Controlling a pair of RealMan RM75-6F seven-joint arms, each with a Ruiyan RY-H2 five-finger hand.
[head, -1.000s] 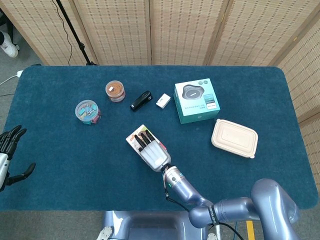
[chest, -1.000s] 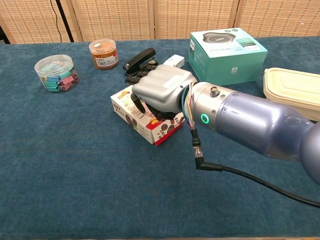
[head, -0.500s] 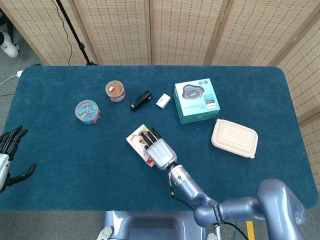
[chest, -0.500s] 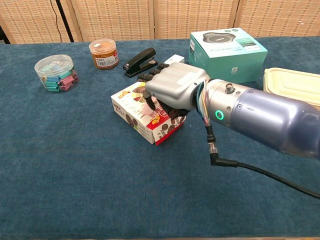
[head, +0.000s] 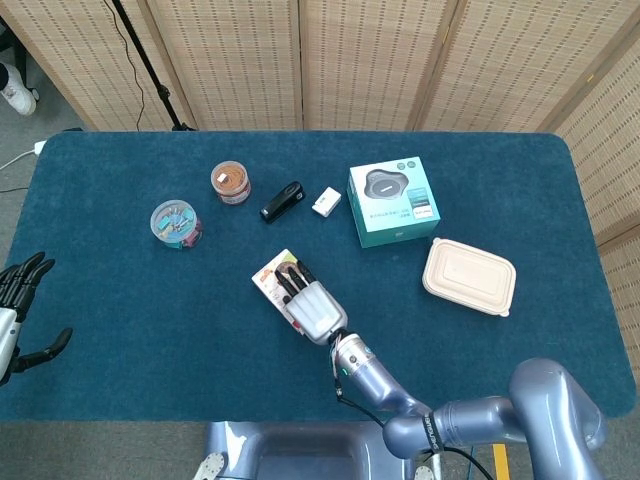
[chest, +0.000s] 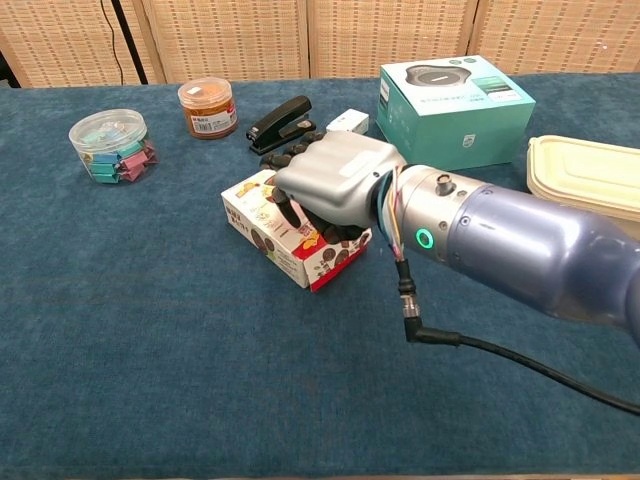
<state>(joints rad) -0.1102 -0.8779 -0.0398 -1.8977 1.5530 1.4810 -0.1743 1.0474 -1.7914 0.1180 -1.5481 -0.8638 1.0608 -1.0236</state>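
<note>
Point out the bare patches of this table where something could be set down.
Bare cloth: the near strip in front of the biscuit box under the right hand; the left side below the clip jar. Crowded: the far row from the spice jar to the teal box.

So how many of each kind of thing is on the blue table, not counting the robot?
Boxes: 3 (cookie box under the right hand, teal box, small white box)
Round tubs: 2 (binder clip tub, brown-filled tub)
Stapler: 1
Lidded food container: 1
Total: 7
</note>
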